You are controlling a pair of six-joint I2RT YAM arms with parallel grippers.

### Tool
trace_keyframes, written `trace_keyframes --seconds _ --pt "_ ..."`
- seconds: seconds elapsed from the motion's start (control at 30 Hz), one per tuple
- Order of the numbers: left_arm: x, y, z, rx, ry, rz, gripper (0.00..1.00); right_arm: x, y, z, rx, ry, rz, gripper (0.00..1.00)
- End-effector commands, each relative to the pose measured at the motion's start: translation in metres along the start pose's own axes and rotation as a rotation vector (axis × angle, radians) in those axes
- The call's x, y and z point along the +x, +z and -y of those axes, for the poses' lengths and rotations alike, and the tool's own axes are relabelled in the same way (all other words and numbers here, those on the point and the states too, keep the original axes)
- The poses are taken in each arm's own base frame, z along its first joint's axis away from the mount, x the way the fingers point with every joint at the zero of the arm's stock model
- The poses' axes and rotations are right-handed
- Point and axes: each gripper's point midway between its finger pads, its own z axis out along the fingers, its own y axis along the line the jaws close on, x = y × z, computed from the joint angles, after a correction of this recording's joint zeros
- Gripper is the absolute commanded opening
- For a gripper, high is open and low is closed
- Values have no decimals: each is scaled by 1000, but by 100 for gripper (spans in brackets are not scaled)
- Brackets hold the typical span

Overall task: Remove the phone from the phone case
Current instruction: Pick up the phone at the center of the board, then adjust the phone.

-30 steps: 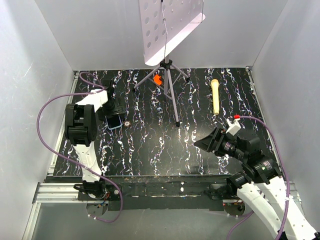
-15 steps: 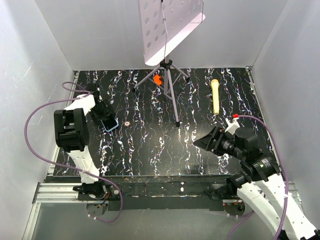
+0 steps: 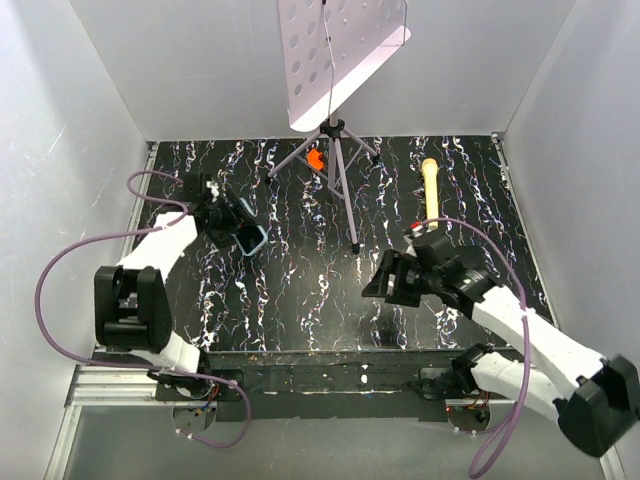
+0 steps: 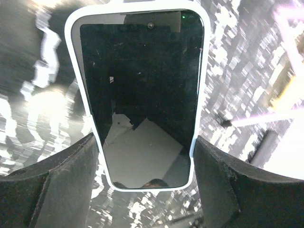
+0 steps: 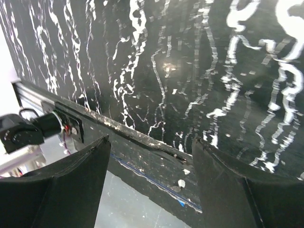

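The phone, with a glossy dark screen, sits inside the light blue phone case. My left gripper is shut on the cased phone, with the fingers pressing the case's long sides near its lower end. In the top view the cased phone is tilted at the left of the table, sticking out of the left gripper, and seems raised off the surface. My right gripper is open and empty over the table's near middle. In the right wrist view it hangs above the table's front edge.
A music stand's tripod stands at the back centre, with an orange object by its legs. A pale yellow stick-like object lies at the back right. White walls enclose the black marbled table on three sides.
My left gripper closed on the cased phone and carried it a little to the right, tilting it. The right arm swung left toward the table's middle.
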Motion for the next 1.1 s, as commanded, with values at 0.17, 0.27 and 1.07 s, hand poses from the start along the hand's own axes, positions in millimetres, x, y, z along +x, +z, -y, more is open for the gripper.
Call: trace_keyframes --seconds 0.17,0.27,1.07 --pt "121 -37 88 351 -180 -164 0 -7 32 -124 -279 -238 187 77" --pt "146 -45 106 377 -190 -212 0 -2 37 -136 -277 -271 242 77" --pt "209 -60 142 406 -146 -333 0 2 71 -118 -145 -74 283 44"
